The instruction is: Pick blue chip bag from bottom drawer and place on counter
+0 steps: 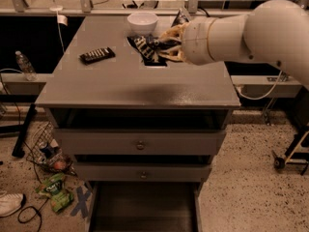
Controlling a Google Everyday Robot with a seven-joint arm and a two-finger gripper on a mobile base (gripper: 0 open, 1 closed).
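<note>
The blue chip bag (150,50), dark navy foil with white lettering, hangs over the back middle of the counter (130,83). My gripper (169,45) is shut on the bag, its pale fingers wrapped around the right part, and the white arm reaches in from the right. Whether the bag touches the counter cannot be told. The bottom drawer (145,211) stands pulled open at the foot of the cabinet, its dark interior showing nothing inside.
A white bowl (142,22) sits at the back of the counter just behind the bag. A black wrapped snack bar lies on the counter's left side. Two knobbed drawers (140,143) are closed. A green snack bag (54,191) and cables lie on the floor at left.
</note>
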